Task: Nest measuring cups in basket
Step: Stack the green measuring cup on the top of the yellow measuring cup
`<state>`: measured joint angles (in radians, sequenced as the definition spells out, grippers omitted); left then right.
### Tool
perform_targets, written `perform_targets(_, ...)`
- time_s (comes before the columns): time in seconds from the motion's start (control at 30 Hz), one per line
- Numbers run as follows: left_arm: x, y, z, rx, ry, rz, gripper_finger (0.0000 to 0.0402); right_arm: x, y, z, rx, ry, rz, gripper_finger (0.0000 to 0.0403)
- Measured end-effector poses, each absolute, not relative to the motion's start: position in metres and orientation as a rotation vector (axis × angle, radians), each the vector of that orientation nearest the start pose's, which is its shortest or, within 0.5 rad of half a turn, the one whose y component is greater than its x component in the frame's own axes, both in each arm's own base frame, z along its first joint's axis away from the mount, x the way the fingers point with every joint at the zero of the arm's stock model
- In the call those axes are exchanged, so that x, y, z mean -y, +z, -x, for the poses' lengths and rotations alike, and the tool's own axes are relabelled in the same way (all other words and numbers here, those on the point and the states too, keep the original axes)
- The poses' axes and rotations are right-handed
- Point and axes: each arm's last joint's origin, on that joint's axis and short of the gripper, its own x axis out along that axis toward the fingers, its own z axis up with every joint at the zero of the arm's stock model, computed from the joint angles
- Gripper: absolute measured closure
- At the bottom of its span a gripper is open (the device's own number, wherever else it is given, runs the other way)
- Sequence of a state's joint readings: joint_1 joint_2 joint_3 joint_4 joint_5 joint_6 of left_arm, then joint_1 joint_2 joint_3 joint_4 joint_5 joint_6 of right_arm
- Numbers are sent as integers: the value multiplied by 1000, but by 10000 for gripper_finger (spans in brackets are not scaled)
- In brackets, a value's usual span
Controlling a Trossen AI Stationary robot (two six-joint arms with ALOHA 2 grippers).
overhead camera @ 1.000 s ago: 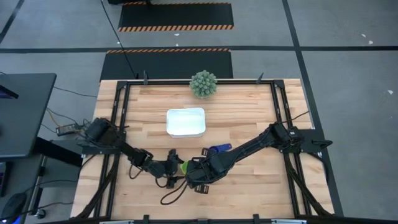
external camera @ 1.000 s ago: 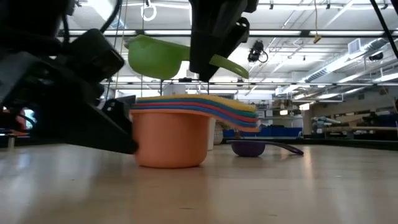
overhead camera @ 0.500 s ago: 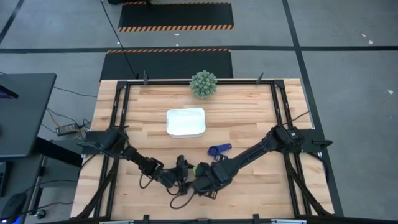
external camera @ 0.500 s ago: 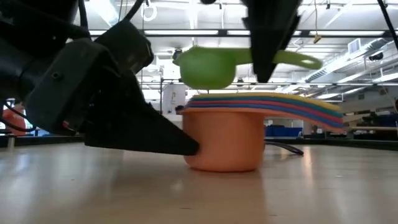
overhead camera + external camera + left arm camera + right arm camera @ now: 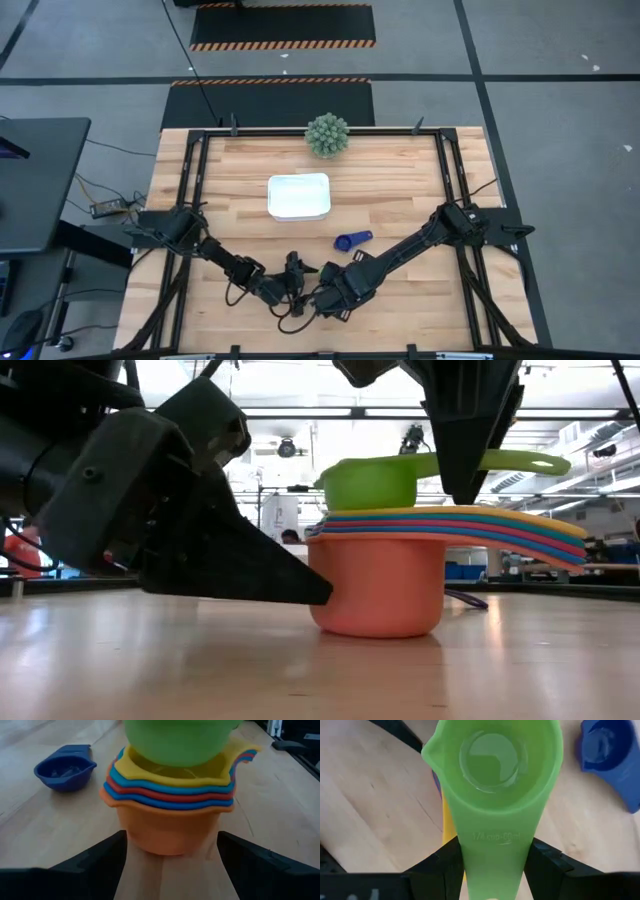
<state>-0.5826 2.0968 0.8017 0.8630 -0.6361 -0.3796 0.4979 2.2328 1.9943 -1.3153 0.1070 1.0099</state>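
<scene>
A stack of nested measuring cups (image 5: 378, 585), orange at the bottom and yellow on top (image 5: 175, 770), stands on the table near its front edge. My left gripper (image 5: 170, 865) grips the orange cup low down. My right gripper (image 5: 495, 865) holds a green cup (image 5: 370, 482) level over the stack, with the bowl's bottom at the yellow cup's rim. A dark blue cup (image 5: 350, 241) lies alone on the table farther back. The white basket (image 5: 298, 196) stands at mid-table. My left gripper has the orange cup's lower wall (image 5: 135, 832) between its two wide-set fingers, which come in nearly level from the table's left. The cup's base rests on the table, upright, with the other cups nested in it. My right gripper pinches the green cup's flat handle (image 5: 495, 837) by its two long edges. Its fingers (image 5: 470, 450) point down and lie across the handle. The cup hangs level, mouth up, clear of the table.
A green spiky ball plant (image 5: 327, 134) stands at the table's far edge. The dark frame rails (image 5: 190, 180) run along both sides of the table. Bare wood lies between the basket and the stack.
My left gripper has slid the stack along the table toward the right and the near edge. My right gripper has gone the same way, rolled its wrist and sunk a little. The green cup, tilted before, is now level over the stack.
</scene>
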Motion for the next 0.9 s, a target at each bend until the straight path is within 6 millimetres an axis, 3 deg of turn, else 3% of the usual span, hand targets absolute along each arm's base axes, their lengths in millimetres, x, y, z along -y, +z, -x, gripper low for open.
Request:
perform_targets(0.23, 185, 74, -309, -341, 104, 76, 86, -208, 211, -388, -1432, -445, -426, 212)
perform_targets(0.37, 185, 74, -309, -344, 94, 52, 86, -211, 207, -392, -1410, -392, -462, 177)
perform_targets(0.63, 190, 72, -304, -377, 71, 0, 86, -203, 206, -392, -1418, -493, -513, 94)
perform_targets(0.8, 189, 69, -301, -393, 69, -15, 86, -205, 206, -391, -1437, -478, -524, 74)
perform_targets(0.9, 188, 70, -298, -396, 61, -12, 86, -209, 205, -384, -1469, -450, -438, 71)
